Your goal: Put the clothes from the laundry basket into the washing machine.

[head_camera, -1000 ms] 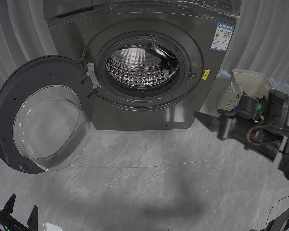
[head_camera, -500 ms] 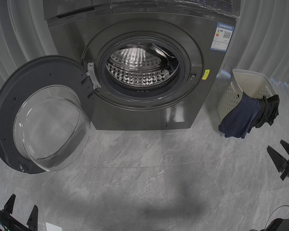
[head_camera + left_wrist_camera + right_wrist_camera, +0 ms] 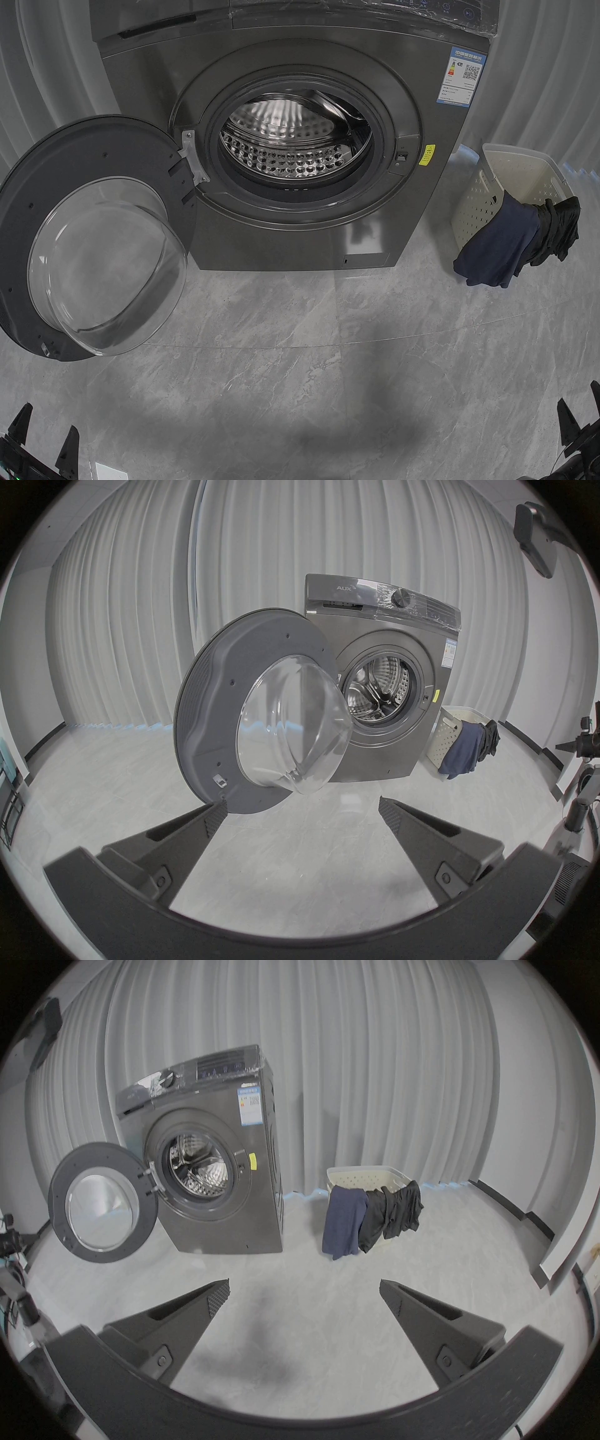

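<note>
Head looks down on washing machine (image 3: 281, 240); wrist views share it from farther

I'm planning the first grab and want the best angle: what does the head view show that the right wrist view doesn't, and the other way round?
Head view: a look down into the drum, its perforated lower wall bare of clothes.
Right wrist view: the side panel of the washing machine, its top knob, and the floor past the basket.
Both: the washing machine with its door swung open, and a navy garment and a black garment draped over the basket's rim.
</note>
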Motion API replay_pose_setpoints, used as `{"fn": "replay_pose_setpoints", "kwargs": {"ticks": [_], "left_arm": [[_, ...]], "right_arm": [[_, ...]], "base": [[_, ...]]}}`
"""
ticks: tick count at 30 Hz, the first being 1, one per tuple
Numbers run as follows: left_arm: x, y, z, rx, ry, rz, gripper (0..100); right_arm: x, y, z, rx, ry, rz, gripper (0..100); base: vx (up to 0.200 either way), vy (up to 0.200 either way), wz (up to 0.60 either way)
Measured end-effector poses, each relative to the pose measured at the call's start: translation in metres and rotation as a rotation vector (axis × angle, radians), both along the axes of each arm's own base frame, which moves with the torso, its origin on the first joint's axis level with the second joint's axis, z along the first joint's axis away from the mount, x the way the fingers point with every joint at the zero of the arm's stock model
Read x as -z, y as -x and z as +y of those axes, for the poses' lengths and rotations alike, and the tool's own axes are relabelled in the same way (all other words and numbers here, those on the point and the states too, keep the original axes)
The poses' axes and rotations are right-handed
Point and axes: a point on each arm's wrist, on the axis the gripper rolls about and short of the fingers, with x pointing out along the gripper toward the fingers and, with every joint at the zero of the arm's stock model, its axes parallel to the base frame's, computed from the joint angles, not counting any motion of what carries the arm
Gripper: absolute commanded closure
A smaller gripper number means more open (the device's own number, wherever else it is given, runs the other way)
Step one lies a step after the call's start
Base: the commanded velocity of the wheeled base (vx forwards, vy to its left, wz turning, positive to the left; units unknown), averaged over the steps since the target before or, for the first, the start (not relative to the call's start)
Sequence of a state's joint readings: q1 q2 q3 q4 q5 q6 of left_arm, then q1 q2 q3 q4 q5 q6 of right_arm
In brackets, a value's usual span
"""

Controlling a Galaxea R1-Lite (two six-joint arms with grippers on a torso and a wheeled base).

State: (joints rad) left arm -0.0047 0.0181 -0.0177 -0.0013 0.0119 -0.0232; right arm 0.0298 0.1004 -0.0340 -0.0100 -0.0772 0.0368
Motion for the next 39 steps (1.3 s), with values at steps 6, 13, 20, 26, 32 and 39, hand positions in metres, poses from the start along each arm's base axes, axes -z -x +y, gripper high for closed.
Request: {"fn": "replay_pose_setpoints", "kwargs": {"ticks": [6,13,20,26,32,39], "left_arm": [[0.0000,0.0000,0.0000,0.001,-0.016,0.001,0],[0.0001,0.0000,-0.0003,0.008,-0.020,0.001,0],[0.0002,0.0000,-0.0003,0.009,-0.017,0.002,0],[0.0001,0.0000,-0.0003,0.011,-0.017,0.001,0],[0.0003,0.0000,-0.0002,0.010,-0.012,0.003,0],[0.0001,0.0000,-0.0002,0.007,0.001,0.001,0]], "right_arm": [[0.0067,0.0045,0.0027,-0.084,0.053,-0.036,0],[0.0072,0.0060,0.0029,-0.076,0.062,-0.057,0],[0.0074,0.0065,0.0026,-0.064,0.039,-0.062,0],[0.0074,0.0065,0.0025,-0.064,0.039,-0.062,0],[0.0075,0.0064,0.0025,-0.063,0.039,-0.062,0],[0.0076,0.0064,0.0025,-0.063,0.039,-0.061,0]], "base": [[0.000,0.000,0.00],[0.000,-0.086,0.00],[0.000,-0.200,0.00],[0.000,-0.200,0.00],[0.000,-0.200,0.00],[0.000,-0.200,0.00]]}}
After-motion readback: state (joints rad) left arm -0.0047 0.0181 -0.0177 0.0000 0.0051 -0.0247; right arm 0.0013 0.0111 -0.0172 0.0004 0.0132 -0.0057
